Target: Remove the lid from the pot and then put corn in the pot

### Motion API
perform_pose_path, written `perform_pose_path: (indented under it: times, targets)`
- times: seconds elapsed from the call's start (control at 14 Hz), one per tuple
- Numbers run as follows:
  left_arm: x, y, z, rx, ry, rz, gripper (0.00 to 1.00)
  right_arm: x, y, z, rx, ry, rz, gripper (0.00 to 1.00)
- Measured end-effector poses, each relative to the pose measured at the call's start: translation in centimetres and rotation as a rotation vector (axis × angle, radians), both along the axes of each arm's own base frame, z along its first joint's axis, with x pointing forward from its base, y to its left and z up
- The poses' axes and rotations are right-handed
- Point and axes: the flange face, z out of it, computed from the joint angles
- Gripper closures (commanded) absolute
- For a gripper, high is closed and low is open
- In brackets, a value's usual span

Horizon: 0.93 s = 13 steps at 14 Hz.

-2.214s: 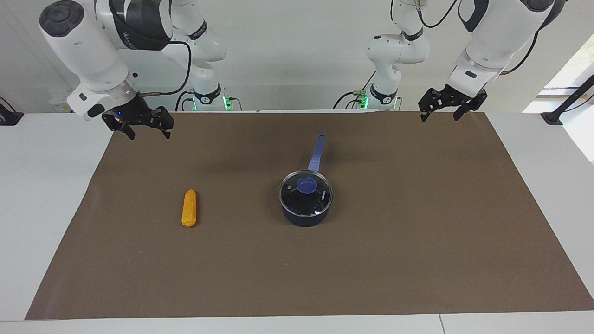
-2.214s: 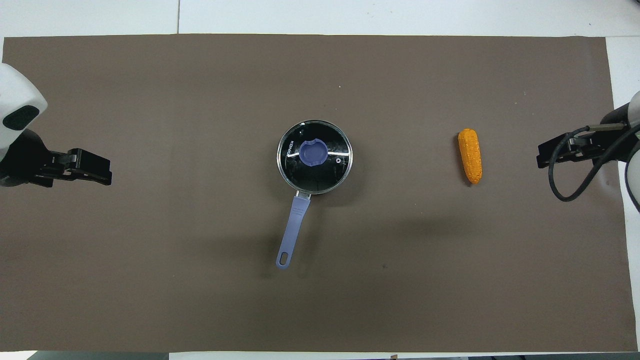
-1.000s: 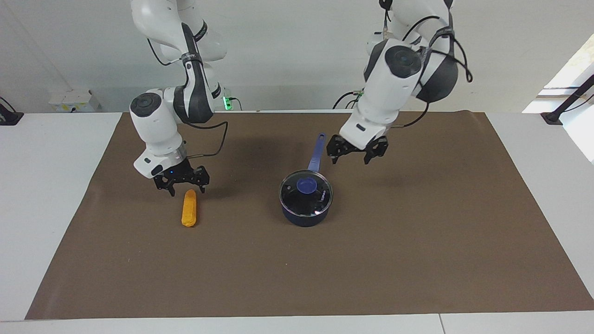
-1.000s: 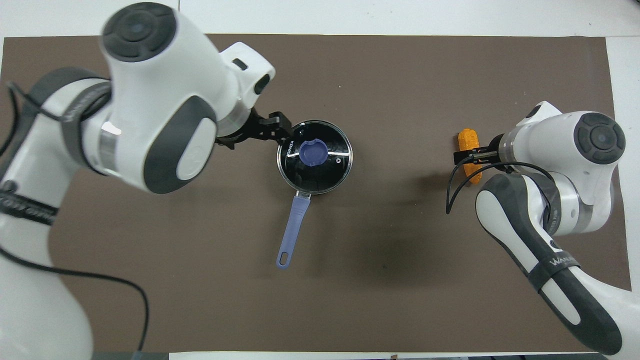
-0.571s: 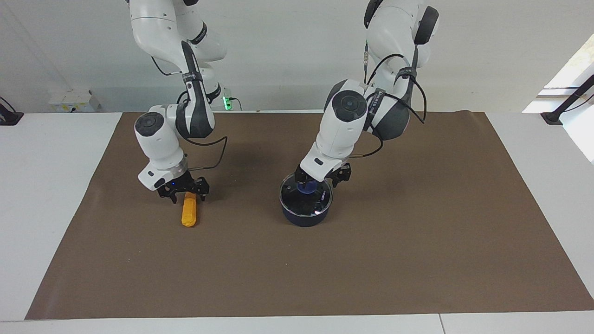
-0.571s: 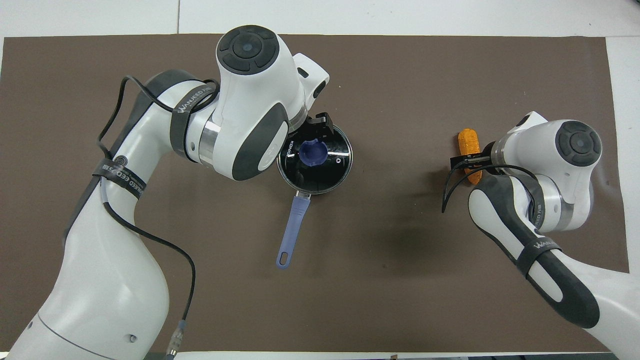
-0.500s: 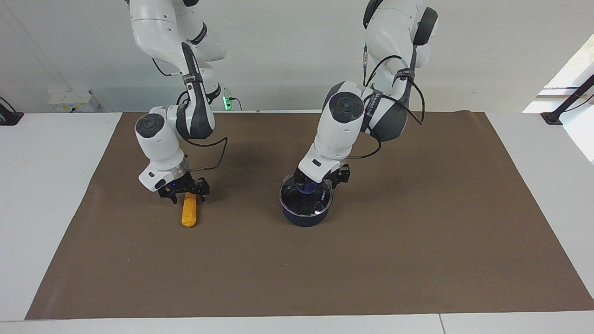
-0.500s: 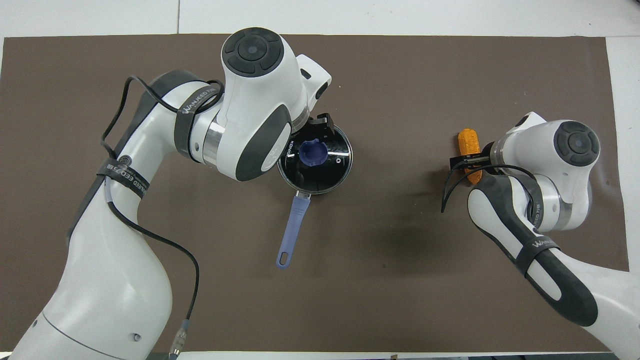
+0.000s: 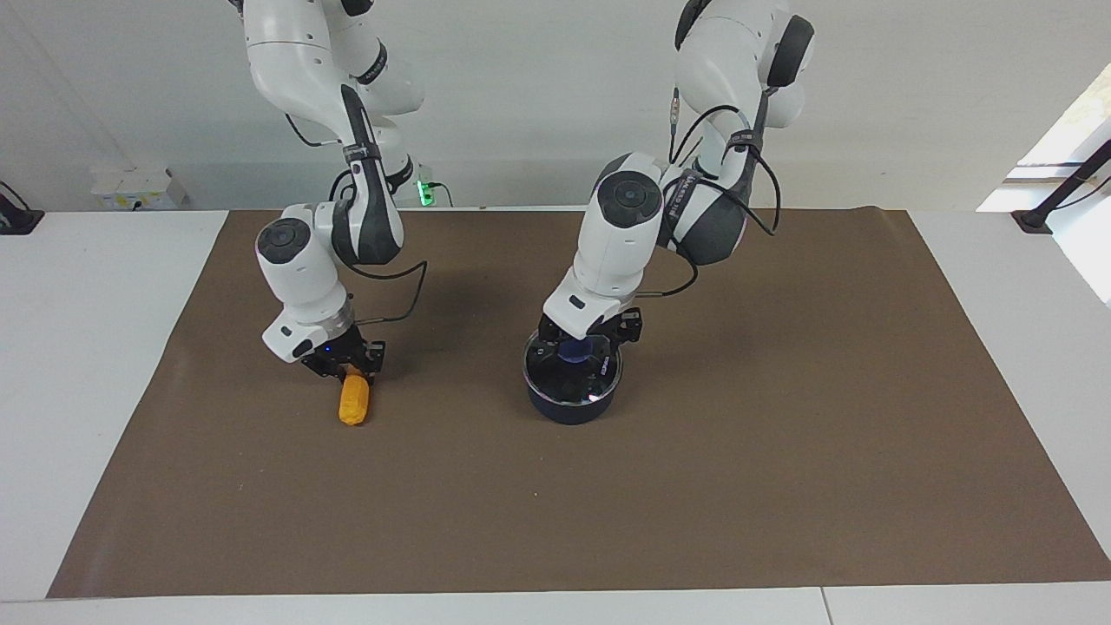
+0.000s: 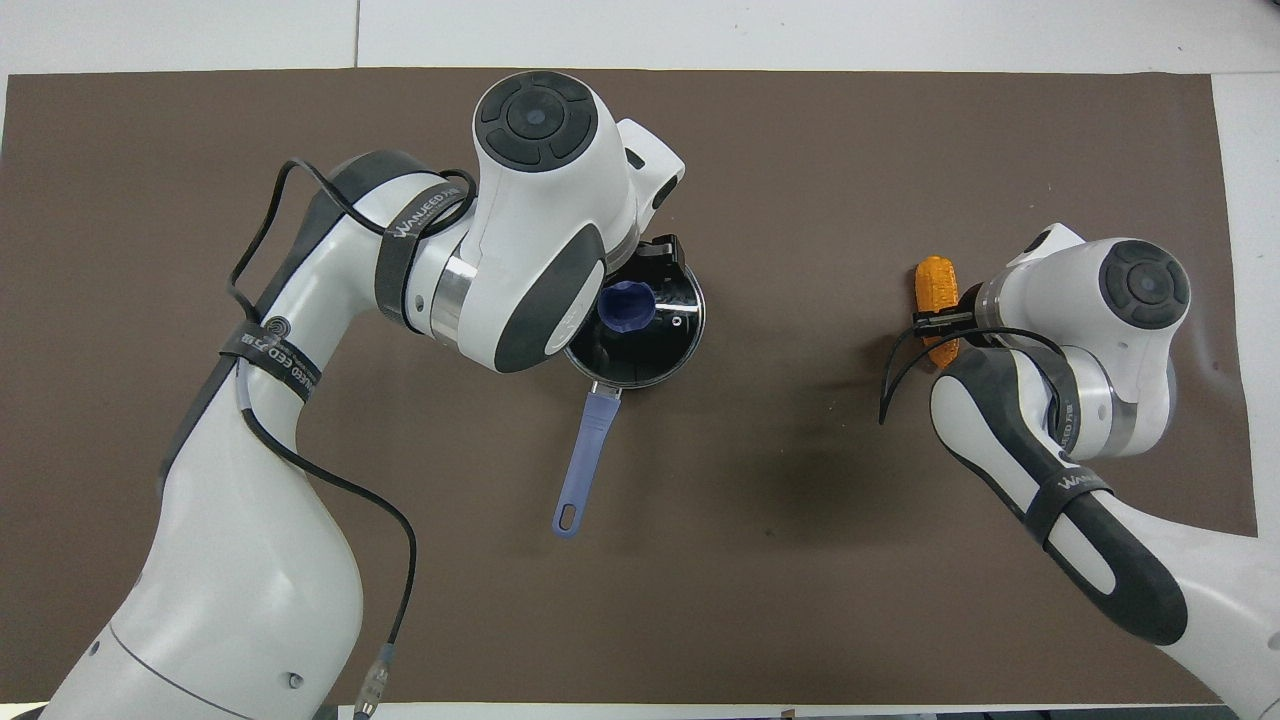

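Left gripper (image 9: 580, 345) just above lid (image 9: 573, 379), fingers open, not yet around blue knob (image 10: 627, 306). Lid, clear glass with metal rim, sits on pot (image 9: 570, 408), navy saucepan mid-mat, blue handle (image 10: 583, 462) pointing toward robots. Right gripper (image 9: 345, 368) low on corn (image 9: 354, 403), fingers closing on cob's middle. Corn orange-yellow, bumpy, stubby, lying on brown mat (image 9: 781, 451) toward right arm's end.

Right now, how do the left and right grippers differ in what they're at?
The left gripper is just above the lid's blue knob atop the pot, mid-table; the right gripper is down at the corn, around its middle, toward the right arm's end of the brown mat. The lid sits raised on the pot; the corn lies flat. Both grippers point downward.
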Motion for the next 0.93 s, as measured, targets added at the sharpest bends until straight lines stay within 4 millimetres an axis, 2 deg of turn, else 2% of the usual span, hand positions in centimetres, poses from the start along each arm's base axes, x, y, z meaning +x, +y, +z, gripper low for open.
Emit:
perform_pose_path:
  times: [0.29,0.5,0.64,0.93]
  targets:
    - [-0.4,-0.7,-0.9,0.003,0.004,-0.009,0.0,2.2,1.9,4.2,-0.002,0.048,0.031,1.0]
    - [-0.8,-1.2,-1.4,0.009,0.01,-0.015,0.0,3.3,2.3,7.3,-0.003,0.074,0.037,1.0]
    - [-0.8,-1.1,-1.6,0.016,0.01,-0.016,0.0,3.6,2.7,8.3,-0.003,0.07,0.043,1.0]
    - [-1.0,-1.1,-2.2,0.025,0.019,-0.016,0.0,3.6,3.7,8.4,-0.003,0.069,0.059,1.0]
